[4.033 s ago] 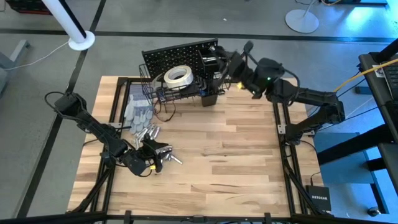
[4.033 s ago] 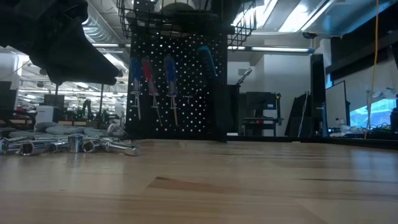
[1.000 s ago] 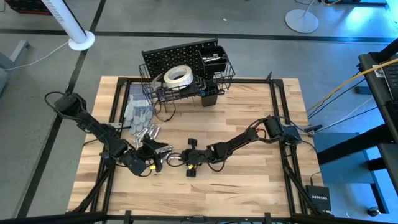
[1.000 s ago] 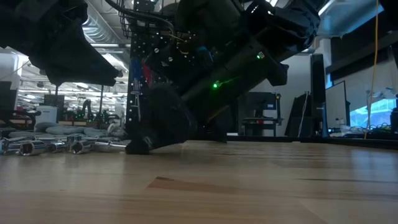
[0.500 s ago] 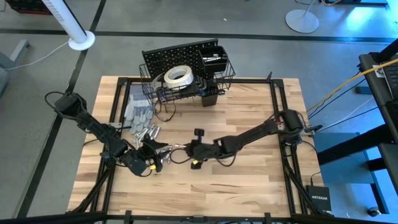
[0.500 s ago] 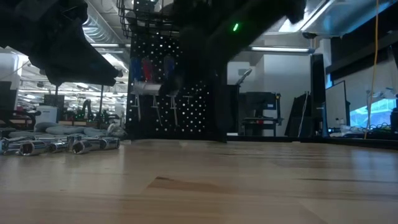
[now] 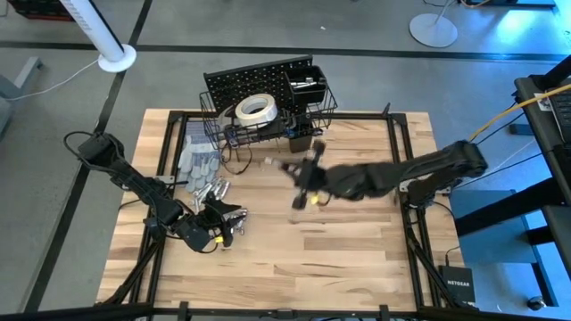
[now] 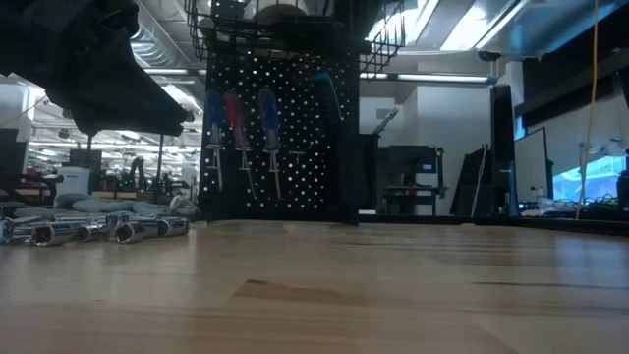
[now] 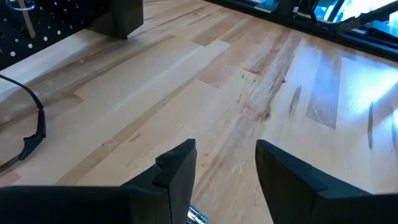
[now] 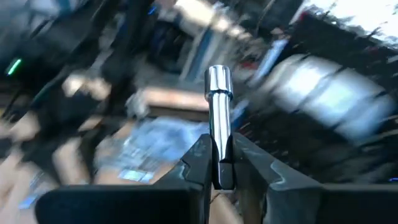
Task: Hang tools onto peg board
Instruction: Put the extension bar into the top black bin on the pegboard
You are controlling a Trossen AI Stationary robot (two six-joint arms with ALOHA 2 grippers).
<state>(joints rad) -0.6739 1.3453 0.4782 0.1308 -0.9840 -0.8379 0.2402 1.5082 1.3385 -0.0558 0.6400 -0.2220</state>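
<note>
Now the right gripper (image 7: 299, 171) hangs above the middle of the light wooden slatted table (image 7: 357, 241), in front of the black upright perforated peg board (image 7: 254, 80), and its two dark fingers (image 10: 200, 163) are pressed together on a silver metal socket wrench (image 10: 218, 118). In the right wrist view the wrench's shaft is pinched between the fingertips at its lower end, and its polished cylindrical head sticks out well beyond them. On the peg board's face, seen in the low view, red- and blue-handled screwdrivers (image 8: 239, 123) hang upright side by side. A white tape roll (image 7: 255, 109) lies in the black wire basket (image 7: 217, 125) fixed to the board. The remaining silver wrenches (image 8: 93, 230) lie in a cluster on the table, off toward the board's left end, just beside the grey fabric gloves (image 7: 198, 162). The left gripper (image 9: 221, 180) rests low near that cluster, farther from the board than the gloves, with its fingers spread apart and nothing between them.
</note>
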